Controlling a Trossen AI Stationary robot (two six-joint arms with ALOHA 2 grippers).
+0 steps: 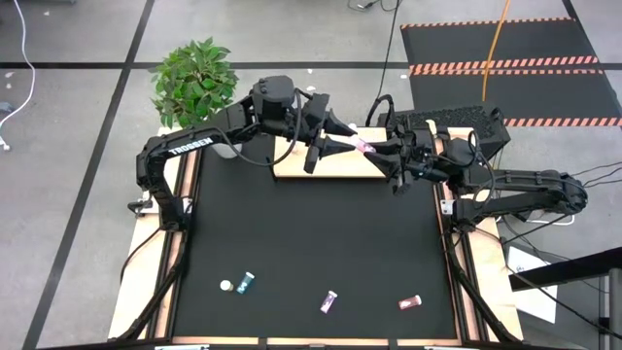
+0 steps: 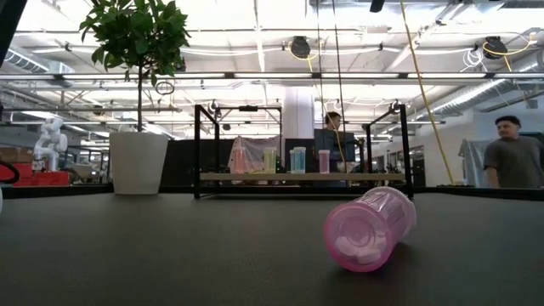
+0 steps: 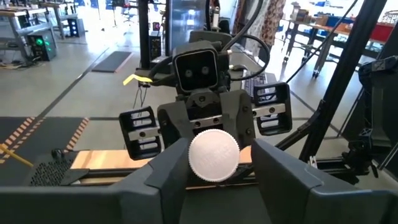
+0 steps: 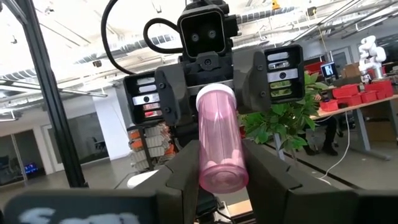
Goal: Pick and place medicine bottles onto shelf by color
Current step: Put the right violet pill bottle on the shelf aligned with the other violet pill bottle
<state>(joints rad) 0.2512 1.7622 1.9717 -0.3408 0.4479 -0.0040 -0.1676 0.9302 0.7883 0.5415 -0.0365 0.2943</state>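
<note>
A pink medicine bottle (image 1: pixel 362 146) with a white cap hangs in the air over the tan shelf (image 1: pixel 292 163) at the table's far edge. My right gripper (image 4: pixel 221 182) is shut on it and reaches in from the right. My left gripper (image 3: pixel 217 171) faces it from the left, open. Its two fingers stand on either side of the white cap (image 3: pixel 213 154), with a gap showing on one side. In the low view the shelf board (image 2: pixel 357 177) carries several bottles standing upright. My right gripper pinches the pink bottle's body near its bottom end (image 4: pixel 206 167) between its two fingers. The fingers come from the table's right, slanting a little upward, and lie along the bottle. The bottle is lifted clear, roughly level, with its cap (image 4: pixel 216 94) pointing at my left gripper.
Three bottles lie on the black mat near the front edge: a teal one (image 1: pixel 248 282), a purple one (image 1: pixel 329 301) and a pink one (image 1: pixel 409 302). A potted plant (image 1: pixel 194 78) stands at the far left beside the shelf. People stand in the room beyond the table.
</note>
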